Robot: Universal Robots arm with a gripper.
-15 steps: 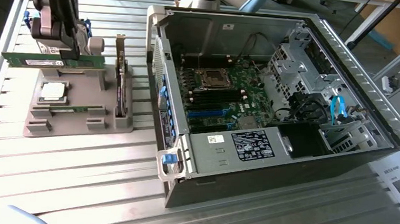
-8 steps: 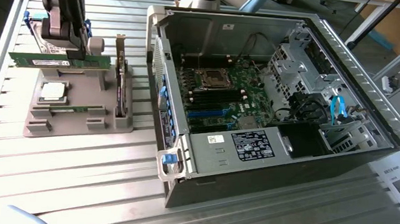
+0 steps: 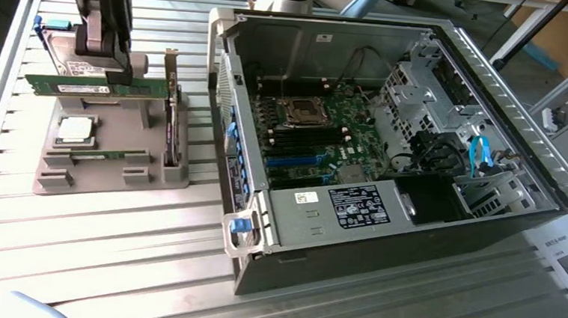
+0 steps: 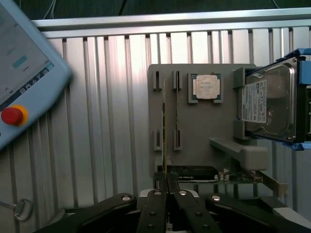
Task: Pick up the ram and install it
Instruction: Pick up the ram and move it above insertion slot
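The ram (image 3: 89,85) is a long green stick with a white label, and my gripper (image 3: 119,78) is shut on its upper edge. It hangs level just above the grey parts holder (image 3: 103,172), at the exterior view's left. In the wrist view the ram (image 4: 164,126) runs edge-on as a thin line out from my closed fingertips (image 4: 167,183). The open computer case (image 3: 481,210) lies at the exterior view's right, and its motherboard (image 3: 342,122) shows dark memory slots (image 3: 283,138) beside the processor socket.
On the holder sit a square silver processor (image 3: 74,129) (image 4: 205,87), a second green stick (image 3: 99,153) (image 4: 176,116), an upright expansion card (image 3: 171,125) and a hard drive (image 4: 269,102). A teach pendant (image 4: 19,73) lies on the slatted metal table (image 3: 107,252).
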